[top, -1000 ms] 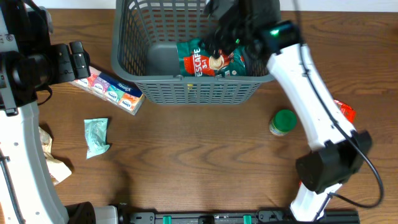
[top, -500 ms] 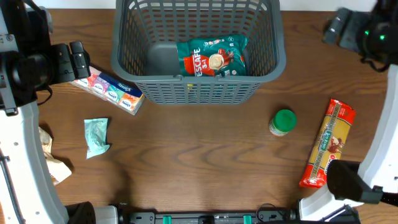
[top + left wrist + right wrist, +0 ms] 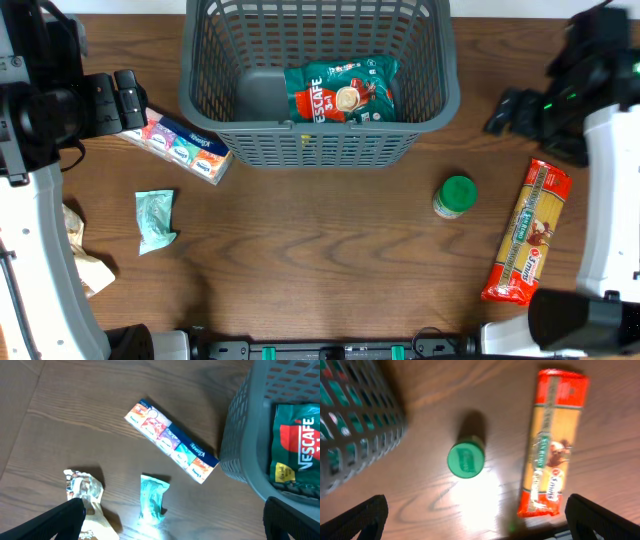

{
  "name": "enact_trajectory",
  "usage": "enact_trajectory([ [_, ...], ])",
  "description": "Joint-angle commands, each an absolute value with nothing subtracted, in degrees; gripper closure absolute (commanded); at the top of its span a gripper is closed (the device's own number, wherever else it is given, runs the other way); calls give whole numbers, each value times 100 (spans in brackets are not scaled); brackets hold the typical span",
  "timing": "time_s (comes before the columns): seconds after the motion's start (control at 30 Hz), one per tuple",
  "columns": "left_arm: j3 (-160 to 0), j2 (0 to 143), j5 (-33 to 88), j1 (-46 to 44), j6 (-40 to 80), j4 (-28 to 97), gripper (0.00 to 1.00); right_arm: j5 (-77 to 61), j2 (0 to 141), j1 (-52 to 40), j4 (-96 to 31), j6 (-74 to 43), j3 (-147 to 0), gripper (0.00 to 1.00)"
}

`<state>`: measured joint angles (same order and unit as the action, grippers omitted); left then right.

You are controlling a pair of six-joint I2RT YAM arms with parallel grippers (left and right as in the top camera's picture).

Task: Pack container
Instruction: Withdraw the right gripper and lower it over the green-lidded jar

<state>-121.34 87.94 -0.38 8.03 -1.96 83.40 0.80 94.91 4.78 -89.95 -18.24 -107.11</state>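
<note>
Grey basket (image 3: 315, 140) sits far centre, coffee bag (image 3: 342, 92) inside. Right claw (image 3: 477, 517), fingers wide apart and empty, hangs right of basket. Jar (image 3: 465, 460) and pasta pack (image 3: 551, 445) lie below it, pack's long axis near–far. Left claw (image 3: 175, 521), also spread, is near tissue pack (image 3: 171, 440). Judged: right arm nearer jar.

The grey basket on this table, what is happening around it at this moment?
The basket is being packed. One coffee pack already lies inside. Both tools are open and empty: the right tool hangs right of the basket, near a green-lidded jar and a pasta pack; the left tool hangs left of it, by a tissue pack. A teal packet waits on the table.
</note>
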Motion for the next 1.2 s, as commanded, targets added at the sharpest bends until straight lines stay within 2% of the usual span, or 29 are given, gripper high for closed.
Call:
enact_trajectory([
  [0.0, -12119, 8809, -43, 816, -231, 8353, 1, -47, 9124, 43, -8252, -1455, -9537, 1],
  [0.2, -12119, 8809, -45, 819, -233, 8353, 1, -49, 9059, -558, -6639, -1059, -7828, 1],
  [0.37, -12119, 8809, -45, 819, -235, 8353, 1, -69, 9059, -563, -5693, -954, -7102, 1],
  [0.77, -12119, 8809, -45, 819, -235, 8353, 1, 71, 9067, -530, -5120, -825, -6834, 1],
  [1.17, -12119, 8809, -45, 816, -235, 8364, 1, 279, 9067, -200, -4838, -1199, -6396, 1],
])
